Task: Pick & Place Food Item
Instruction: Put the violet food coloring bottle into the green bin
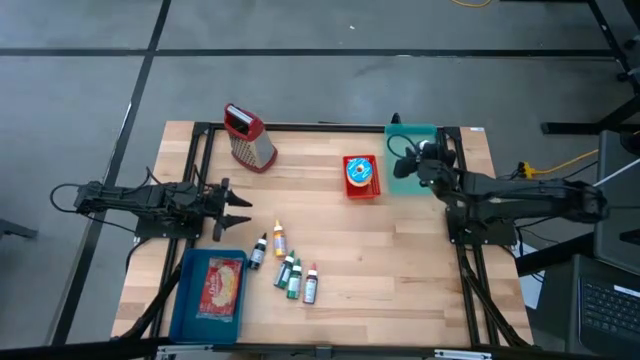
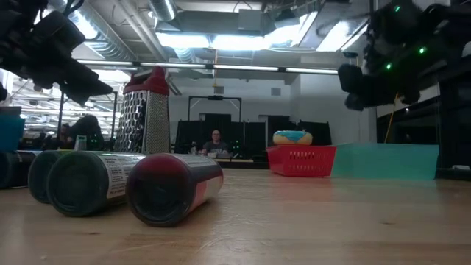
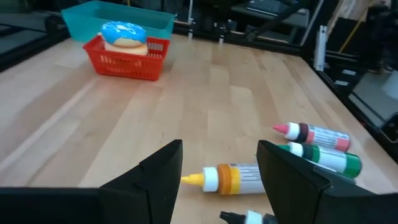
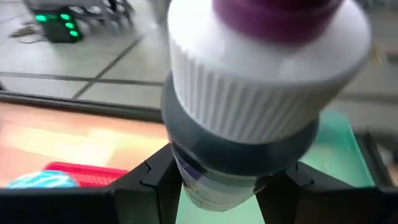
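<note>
- Right gripper (image 4: 217,180): fingers closed on a purple-capped bottle (image 4: 249,93), held above the teal bin (image 1: 412,160) at the tabletop's (image 1: 400,260) far right.
- Left gripper (image 1: 238,208): fingers open, empty, at the left edge near the bottles lying there (image 1: 290,268).
- Red basket (image 1: 361,177): held a blue-iced donut (image 1: 360,171), beside the bin.

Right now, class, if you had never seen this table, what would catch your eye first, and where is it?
Most striking is the purple-capped bottle clamped in the right gripper, above the teal bin at the table's far right. Next comes the blue-frosted donut in its red basket beside that bin. The open left gripper hovers at the left edge, facing the scattered food-colouring bottles.
</note>
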Robot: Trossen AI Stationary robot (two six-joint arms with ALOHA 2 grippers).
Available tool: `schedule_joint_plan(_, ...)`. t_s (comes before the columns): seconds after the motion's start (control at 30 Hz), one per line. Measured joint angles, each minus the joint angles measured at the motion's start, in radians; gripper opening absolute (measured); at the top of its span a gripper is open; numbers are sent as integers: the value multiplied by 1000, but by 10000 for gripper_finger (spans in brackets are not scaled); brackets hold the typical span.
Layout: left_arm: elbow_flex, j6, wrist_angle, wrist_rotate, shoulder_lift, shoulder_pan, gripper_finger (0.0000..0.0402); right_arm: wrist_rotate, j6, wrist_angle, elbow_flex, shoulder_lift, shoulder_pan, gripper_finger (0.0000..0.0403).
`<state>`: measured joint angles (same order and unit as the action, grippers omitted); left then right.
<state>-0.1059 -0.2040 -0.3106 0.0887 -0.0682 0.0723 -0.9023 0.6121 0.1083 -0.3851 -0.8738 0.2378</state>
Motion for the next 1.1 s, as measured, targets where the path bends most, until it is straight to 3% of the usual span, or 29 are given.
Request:
schedule_joint_plan(0.13,0,5,0,47,0,0,203,64,172,68,0,-55,88,167)
schedule_joint_plan(0.43,0,-17,0,79,0,0,203,336,285,53,0,-277,228,167)
schedule_joint_plan(0.83,0,-48,-3,78,0,0,203,409,361,-464,0,-435,293,167)
schedule_joint_plan(1.1,-1,-62,-10,69,0,0,203,418,481,-493,0,-445,294,164)
